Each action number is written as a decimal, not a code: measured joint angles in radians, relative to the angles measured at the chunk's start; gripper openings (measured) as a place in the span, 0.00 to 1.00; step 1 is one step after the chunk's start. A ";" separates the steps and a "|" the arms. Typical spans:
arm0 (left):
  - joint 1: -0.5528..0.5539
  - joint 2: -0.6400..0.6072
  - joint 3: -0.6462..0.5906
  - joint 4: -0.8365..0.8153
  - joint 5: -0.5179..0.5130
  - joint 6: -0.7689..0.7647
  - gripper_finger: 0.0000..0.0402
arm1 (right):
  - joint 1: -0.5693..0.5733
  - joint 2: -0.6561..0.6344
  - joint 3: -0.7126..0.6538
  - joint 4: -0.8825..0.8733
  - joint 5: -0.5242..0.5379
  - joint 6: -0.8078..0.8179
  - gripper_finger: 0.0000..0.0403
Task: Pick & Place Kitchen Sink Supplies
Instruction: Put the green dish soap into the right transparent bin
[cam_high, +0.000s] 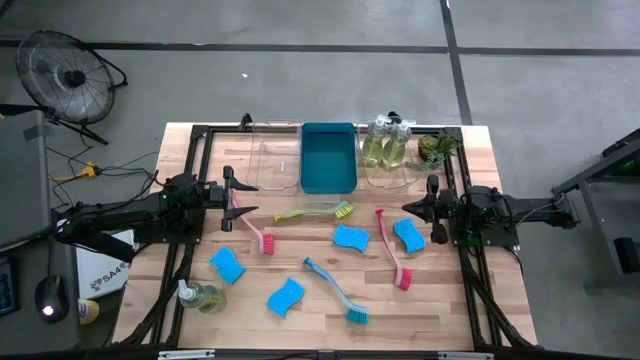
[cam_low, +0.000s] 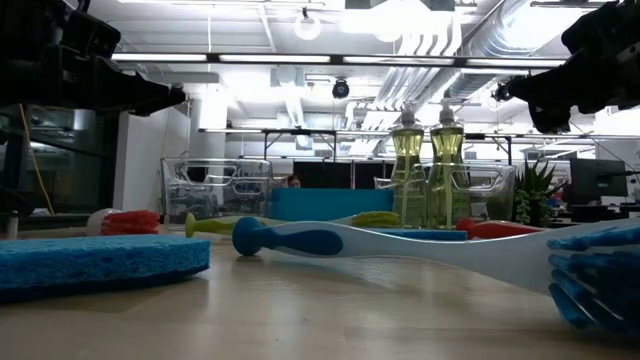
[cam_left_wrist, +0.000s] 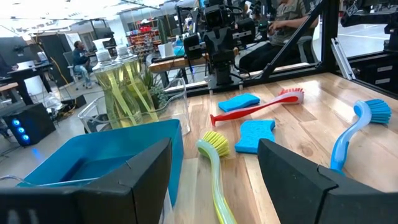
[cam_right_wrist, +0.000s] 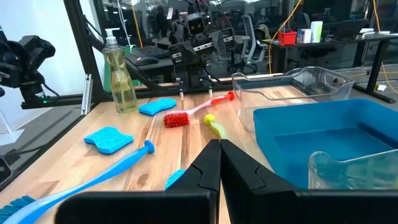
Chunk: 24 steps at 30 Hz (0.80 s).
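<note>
Both arms wait at the counter's (cam_high: 300, 325) side edges. The left hand (cam_left_wrist: 214, 180) is spread and empty; the right hand (cam_right_wrist: 219, 163) is pressed together. Sponges (cam_high: 350, 237), four brushes (cam_high: 335, 289) and one pump bottle (cam_high: 200, 296) lie scattered mid-counter. Two more bottles (cam_high: 385, 146) stand in a clear tray whose edges are hard to trace.

bright blue sponges (cam_high: 350, 237) lie on pale wood table (cam_high: 470, 310). at twelve o'clock a teal-blue bin (cam_high: 328, 157), clear bottles (cam_high: 385, 147) of yellowish liquid beside. brushes: pink-red (cam_high: 393, 249), yellow-green (cam_high: 318, 211), blue-and-white (cam_high: 335, 291).
</note>
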<state>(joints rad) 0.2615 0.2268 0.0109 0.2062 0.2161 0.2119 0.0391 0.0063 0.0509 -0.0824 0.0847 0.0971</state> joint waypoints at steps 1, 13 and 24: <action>0.000 0.000 0.000 0.000 0.000 0.000 0.58 | 0.000 0.000 0.000 0.000 0.000 0.000 0.00; 0.000 0.000 0.000 0.000 0.000 0.000 0.58 | 0.000 0.000 0.000 -0.001 0.001 -0.007 0.00; 0.000 0.000 0.000 0.000 0.000 0.000 0.58 | 0.000 0.000 0.000 -0.001 0.002 -0.008 0.03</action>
<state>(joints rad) 0.2615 0.2268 0.0109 0.2062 0.2164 0.2119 0.0391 0.0063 0.0505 -0.0831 0.0864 0.0893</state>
